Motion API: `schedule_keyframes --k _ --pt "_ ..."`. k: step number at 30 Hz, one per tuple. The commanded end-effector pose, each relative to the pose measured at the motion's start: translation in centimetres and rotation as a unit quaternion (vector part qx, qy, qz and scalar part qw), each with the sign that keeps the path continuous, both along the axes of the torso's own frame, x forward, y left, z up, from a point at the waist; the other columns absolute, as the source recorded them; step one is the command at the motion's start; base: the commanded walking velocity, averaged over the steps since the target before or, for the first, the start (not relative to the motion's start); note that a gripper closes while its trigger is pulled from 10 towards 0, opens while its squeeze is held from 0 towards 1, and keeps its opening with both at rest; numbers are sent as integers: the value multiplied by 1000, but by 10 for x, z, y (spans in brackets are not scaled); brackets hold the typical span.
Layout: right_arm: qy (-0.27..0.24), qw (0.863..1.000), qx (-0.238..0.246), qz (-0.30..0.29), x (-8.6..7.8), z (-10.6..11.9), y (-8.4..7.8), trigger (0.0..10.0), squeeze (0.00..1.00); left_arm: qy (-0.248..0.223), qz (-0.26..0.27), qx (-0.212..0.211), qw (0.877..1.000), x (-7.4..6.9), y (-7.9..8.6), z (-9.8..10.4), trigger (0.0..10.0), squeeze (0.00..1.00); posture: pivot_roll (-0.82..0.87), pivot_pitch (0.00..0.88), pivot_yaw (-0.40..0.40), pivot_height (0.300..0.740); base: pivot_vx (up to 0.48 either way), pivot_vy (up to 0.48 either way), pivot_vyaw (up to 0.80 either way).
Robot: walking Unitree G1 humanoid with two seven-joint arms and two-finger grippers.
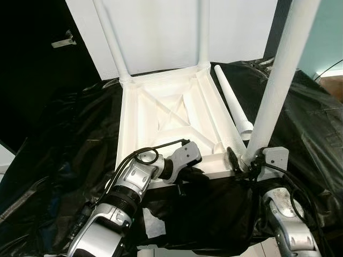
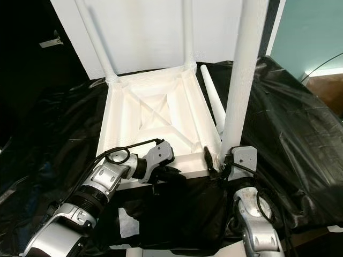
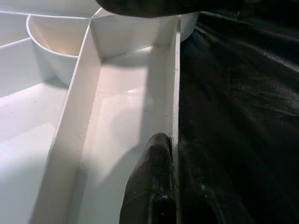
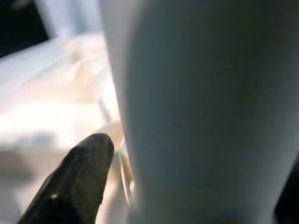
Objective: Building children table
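Observation:
A white children's table (image 1: 140,126) lies upside down on a black sheet, with two legs (image 1: 112,40) standing at its far corners. My left gripper (image 1: 194,172) is shut on the table's near rim (image 3: 175,93); one finger (image 3: 149,186) lies inside the rim. A third white leg (image 1: 278,80) stands upright at the near right corner. My right gripper (image 1: 244,160) is open around it just above its base, and a black fingertip (image 4: 77,182) stands clear of the leg (image 4: 201,107). A loose fourth leg (image 1: 233,104) lies beside the table's right edge.
Black plastic sheeting (image 1: 64,139) covers the surface all around the table. A white wall (image 1: 161,32) stands close behind, with a dark door (image 1: 32,64) to the left. Wooden floor (image 1: 332,85) shows at the far right.

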State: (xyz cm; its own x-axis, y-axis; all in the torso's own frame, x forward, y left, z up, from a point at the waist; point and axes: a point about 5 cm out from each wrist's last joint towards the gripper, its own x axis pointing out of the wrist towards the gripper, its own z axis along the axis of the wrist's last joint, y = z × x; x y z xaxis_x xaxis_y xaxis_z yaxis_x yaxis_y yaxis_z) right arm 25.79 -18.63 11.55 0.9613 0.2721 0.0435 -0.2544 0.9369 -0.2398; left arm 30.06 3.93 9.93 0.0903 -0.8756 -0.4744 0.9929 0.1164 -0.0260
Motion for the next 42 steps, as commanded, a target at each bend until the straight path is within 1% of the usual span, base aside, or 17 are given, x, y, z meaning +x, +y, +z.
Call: schedule_keyframes --k 1,3,6,8,15,16,17,18,25,31,34,35,36,37,38,39,42 --pt "-22 999 0 35 5 10 7 10000 0 107 44 -10 993 -23 6 -44 10000 0 -124 19 29 740 0 0 0" --pt "-16 997 -20 77 7 15 5 10000 0 105 46 -5 993 -24 6 -46 10000 0 -124 20 30 740 0 0 0" --pt "-10 994 -34 99 8 16 3 10000 0 108 44 -5 993 -26 6 -47 10000 0 -131 22 33 740 0 0 0" --pt "12 985 -71 158 9 21 -6 10000 0 113 36 -3 993 -30 4 -50 10000 0 -132 22 35 740 0 0 0" --pt "38 977 -77 197 6 24 -13 10000 0 111 33 0 993 -30 4 -49 10000 0 -139 35 38 740 0 0 0" --pt "53 972 -78 215 4 22 -14 2314 0 109 34 1 993 -28 4 -49 10000 0 -142 41 39 740 0 0 0" --pt "53 972 -78 215 4 22 -14 2314 0 109 34 1 993 -28 4 -49 10000 0 -142 41 39 740 0 0 0" --pt "69 968 -79 229 2 20 -16 0 0 108 36 2 994 -28 5 -48 10000 0 -145 44 38 740 0 0 0" --pt "90 963 -85 241 4 24 -29 0 0 109 35 5 993 -31 3 -52 10000 0 -150 35 33 740 0 0 0" --pt "94 965 -72 236 5 21 -29 0 0 108 33 3 994 -30 1 -51 10000 0 -152 26 30 740 0 0 0" --pt "62 986 -11 155 4 14 -20 0 0 104 35 3 994 -28 1 -49 10000 0 -148 20 27 740 0 0 0" --pt "62 986 -11 155 4 14 -20 0 0 104 35 3 994 -28 1 -49 10000 0 -148 20 27 740 0 0 0" --pt "8 998 10 66 4 14 -17 0 0 103 36 2 994 -27 2 -48 10000 0 -143 16 26 740 0 0 0" --pt "8 998 10 66 4 14 -17 0 0 103 36 2 994 -27 2 -48 10000 0 -143 16 26 740 0 0 0" --pt "-7 999 30 23 2 13 -15 0 0 103 37 2 994 -27 2 -48 10000 0 -138 19 26 740 0 0 0" --pt "-7 999 30 23 2 13 -15 0 0 103 37 2 994 -27 2 -48 10000 0 -138 19 26 740 0 0 0" --pt "-7 997 68 -40 -16 -3 7 0 0 103 38 3 994 -27 3 -49 10000 0 -135 20 33 740 0 0 0"
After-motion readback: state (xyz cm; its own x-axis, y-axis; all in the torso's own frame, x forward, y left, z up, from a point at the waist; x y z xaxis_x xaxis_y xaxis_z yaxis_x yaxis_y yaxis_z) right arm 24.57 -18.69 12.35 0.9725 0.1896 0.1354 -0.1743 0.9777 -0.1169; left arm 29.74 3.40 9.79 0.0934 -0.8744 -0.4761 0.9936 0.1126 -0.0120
